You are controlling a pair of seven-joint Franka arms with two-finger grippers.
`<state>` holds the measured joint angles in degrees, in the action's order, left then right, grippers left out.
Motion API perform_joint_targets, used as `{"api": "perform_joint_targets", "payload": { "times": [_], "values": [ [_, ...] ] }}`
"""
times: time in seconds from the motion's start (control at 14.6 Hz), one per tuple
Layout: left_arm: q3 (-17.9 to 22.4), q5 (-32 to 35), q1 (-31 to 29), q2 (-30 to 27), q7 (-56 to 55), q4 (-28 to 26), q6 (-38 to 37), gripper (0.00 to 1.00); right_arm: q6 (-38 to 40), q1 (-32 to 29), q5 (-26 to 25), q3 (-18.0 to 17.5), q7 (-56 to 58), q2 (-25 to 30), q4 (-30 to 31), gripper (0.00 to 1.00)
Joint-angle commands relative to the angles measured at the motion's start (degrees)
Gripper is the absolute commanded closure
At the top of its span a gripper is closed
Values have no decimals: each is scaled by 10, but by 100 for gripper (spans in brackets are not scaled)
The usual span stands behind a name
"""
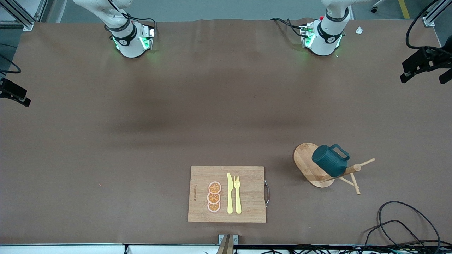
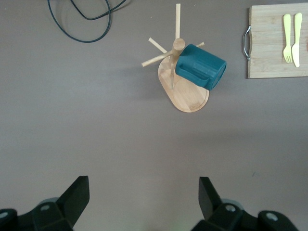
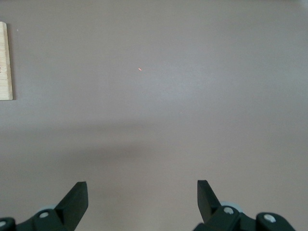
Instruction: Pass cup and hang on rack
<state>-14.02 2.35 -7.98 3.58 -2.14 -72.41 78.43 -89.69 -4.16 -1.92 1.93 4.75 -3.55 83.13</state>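
Hanging on rack (image 1: 310,165), cup (image 1: 330,160), left hand (image 2: 143,197), right hand (image 3: 142,199) both spread wide

Cutting board (image 1: 247,176) carries knife (image 1: 230,194), fork (image 1: 237,194) (both yellow), orange slices (image 1: 214,197).

There is one cup (image 1: 329,160), and it hangs on one wooden rack (image 1: 310,165). There is one cutting board (image 1: 247,208). On the board lie one yellow knife (image 1: 230,193), one yellow fork (image 1: 237,194) and three orange slices (image 1: 214,197) in a row. Two robot arms stand at the table, each with one gripper: the left gripper (image 2: 144,199) and the right gripper (image 3: 143,199).
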Motion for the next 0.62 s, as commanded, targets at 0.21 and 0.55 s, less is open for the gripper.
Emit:
{"api": "perform_joint_targets", "payload": {
  "times": [0.21, 0.55],
  "values": [
    [58, -9, 49, -76, -3, -79, -2, 0, 0, -4, 4, -3, 7, 12, 10, 0],
    [86, -42, 53, -97, -3, -91, -9, 0, -1, -5, 4, -3, 7, 12, 10, 0]
  ]
}}
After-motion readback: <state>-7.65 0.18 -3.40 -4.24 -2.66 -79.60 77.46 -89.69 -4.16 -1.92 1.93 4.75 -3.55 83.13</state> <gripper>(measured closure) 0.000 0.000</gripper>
